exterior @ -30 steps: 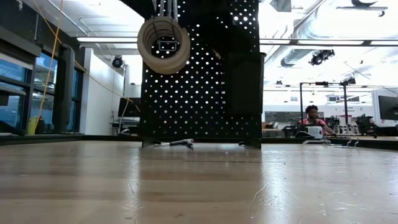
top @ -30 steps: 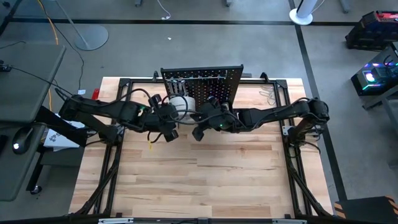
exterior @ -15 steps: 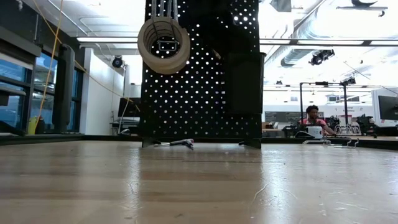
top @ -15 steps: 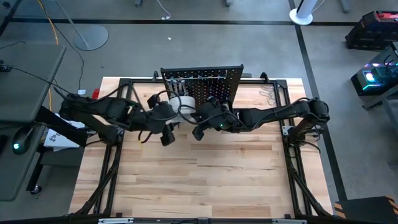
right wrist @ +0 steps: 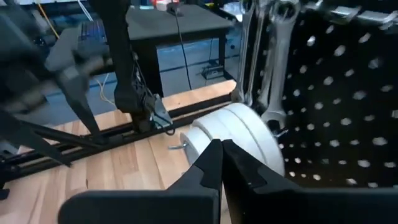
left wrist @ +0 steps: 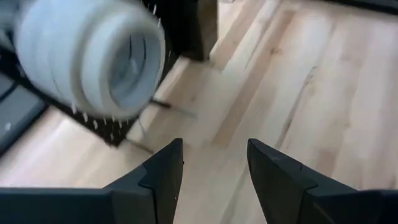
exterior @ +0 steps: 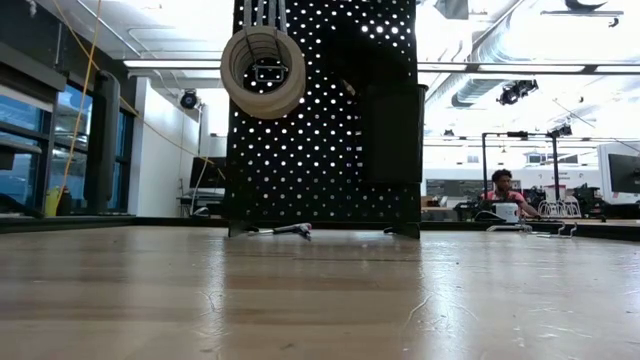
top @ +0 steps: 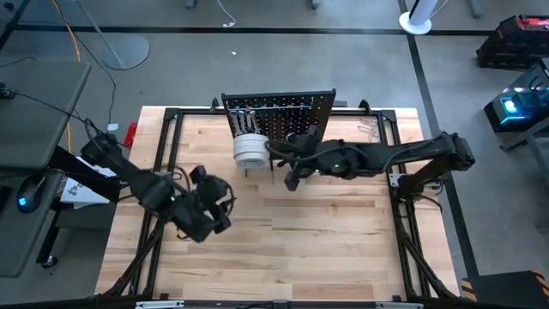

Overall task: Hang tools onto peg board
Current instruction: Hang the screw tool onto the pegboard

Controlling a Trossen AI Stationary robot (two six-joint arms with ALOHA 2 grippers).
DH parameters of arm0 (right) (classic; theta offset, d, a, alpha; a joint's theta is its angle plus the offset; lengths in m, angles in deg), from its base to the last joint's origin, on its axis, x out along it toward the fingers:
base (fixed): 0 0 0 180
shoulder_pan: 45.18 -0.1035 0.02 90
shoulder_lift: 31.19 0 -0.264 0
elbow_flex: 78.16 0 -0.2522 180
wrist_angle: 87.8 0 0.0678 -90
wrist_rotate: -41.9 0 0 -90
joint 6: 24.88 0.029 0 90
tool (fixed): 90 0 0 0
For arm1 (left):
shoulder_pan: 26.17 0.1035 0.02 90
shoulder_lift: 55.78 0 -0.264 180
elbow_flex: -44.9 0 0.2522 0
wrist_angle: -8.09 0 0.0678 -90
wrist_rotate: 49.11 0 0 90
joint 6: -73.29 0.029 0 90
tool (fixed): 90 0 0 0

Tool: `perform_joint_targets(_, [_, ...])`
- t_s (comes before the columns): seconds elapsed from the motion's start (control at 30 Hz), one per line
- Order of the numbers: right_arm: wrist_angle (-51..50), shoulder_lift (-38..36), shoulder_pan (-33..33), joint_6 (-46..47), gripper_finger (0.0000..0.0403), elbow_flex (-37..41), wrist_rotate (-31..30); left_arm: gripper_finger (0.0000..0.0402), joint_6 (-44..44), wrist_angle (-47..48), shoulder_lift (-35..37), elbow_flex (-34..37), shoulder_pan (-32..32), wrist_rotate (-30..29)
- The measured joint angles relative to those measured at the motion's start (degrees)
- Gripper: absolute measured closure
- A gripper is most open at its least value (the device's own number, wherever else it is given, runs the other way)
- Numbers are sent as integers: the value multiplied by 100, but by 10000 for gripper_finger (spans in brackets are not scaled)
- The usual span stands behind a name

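Tape rolls (top: pixel 250 149), white and stacked together, are seen hanging on the front of the peg board (top: pixel 292 110), which stands upright at the far edge of the table (top: pixel 326 232). Silver wrenches (right wrist: pixel 277 43) are hung just above the rolls (their heads are cut off in the right wrist view). A small tool (exterior: pixel 285 230) is seen lying on the wood at the foot of the board.

The right gripper (top: pixel 290 178) is held just beside the tape rolls, near the board's face, with its fingers (right wrist: pixel 214 165) pressed together and nothing between them. The left gripper (top: pixel 219 210) is found well apart from the rolls, out over the bare wood; its fingers (left wrist: pixel 163 174) are spread with a clear gap, and nothing is held. From it the rolls are seen ahead, against the board.

A seated person (exterior: pixel 503 195) is visible in the room beyond the table.
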Motion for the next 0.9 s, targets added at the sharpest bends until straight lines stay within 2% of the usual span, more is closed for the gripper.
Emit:
perform_joint_targets(0.13, [-351,-348,-116,-117,403,0,-237,231,-517,-793,0,935,-46,-73])
perform_joint_targets(0.23, [-776,-593,-254,-141,403,0,-607,243,-418,-2014,-50,1639,135,-346])
perform_joint_targets(0.3, [-1108,-742,-356,-84,403,0,-873,273,-379,-2956,-180,2089,360,-416])
perform_joint_targets(0.43, [-1796,-1055,-561,359,403,0,-1365,379,-376,-4937,-636,2735,809,-208])
perform_joint_targets(0.5, [-2108,-1199,-649,610,403,0,-1526,389,-412,-5551,-920,2898,993,-104])
perform_joint_targets(0.6, [-2584,-1363,-748,1004,403,0,-1727,399,-677,-5694,-1334,2915,1198,161])
perform_joint_targets(0.7, [-3147,-1554,-788,1480,403,0,-1778,401,-860,-5540,-1438,2915,1247,422])
perform_joint_targets(0.8, [-3852,-1752,-845,2125,403,0,-1867,401,-877,-4980,-1252,2915,1085,529])
perform_joint_targets(0.9, [-4660,-1908,-852,2908,403,0,-1815,401,-1116,-4040,-914,2913,889,389])
